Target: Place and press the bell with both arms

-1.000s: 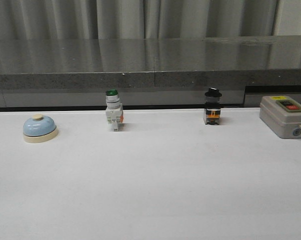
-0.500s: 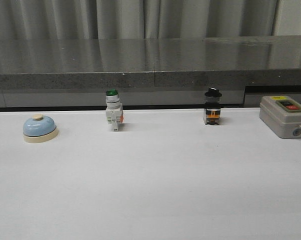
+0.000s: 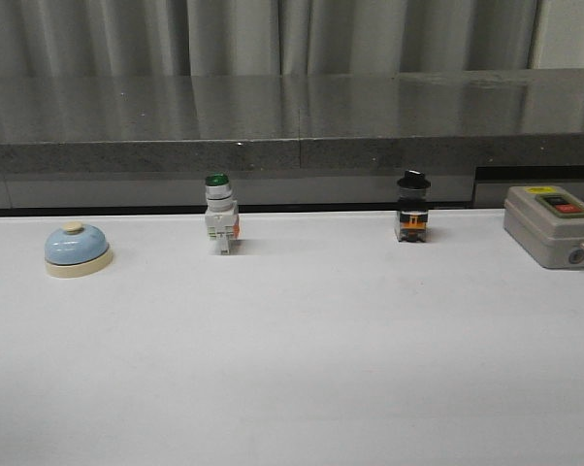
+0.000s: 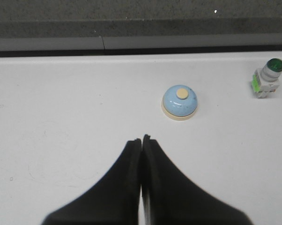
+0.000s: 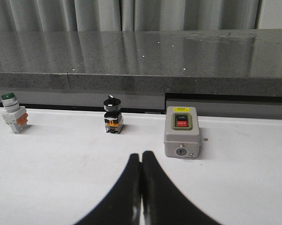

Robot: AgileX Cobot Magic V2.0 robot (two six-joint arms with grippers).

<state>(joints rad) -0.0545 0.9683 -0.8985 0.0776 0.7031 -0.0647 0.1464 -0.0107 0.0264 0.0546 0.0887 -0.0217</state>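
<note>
Pale-blue dome-shaped bell point(image 3: 77, 249) with its cream base and button sits untouched near the white desk's point(image 3: 302, 369) far-left edge, apart from the closed, empty black left gripper point(image 4: 142, 143) and likewise closed right gripper point(image 5: 141, 157).

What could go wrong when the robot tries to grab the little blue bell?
1. The left gripper is shut and apart from the bell. If it goes in without opening, it may just shove the bell along the table.
2. The bell's dome is smooth and round, so the fingers could slip off.
3. The green-capped switch stands nearby on the bell's right; a wide sweep might tip it over.
</note>
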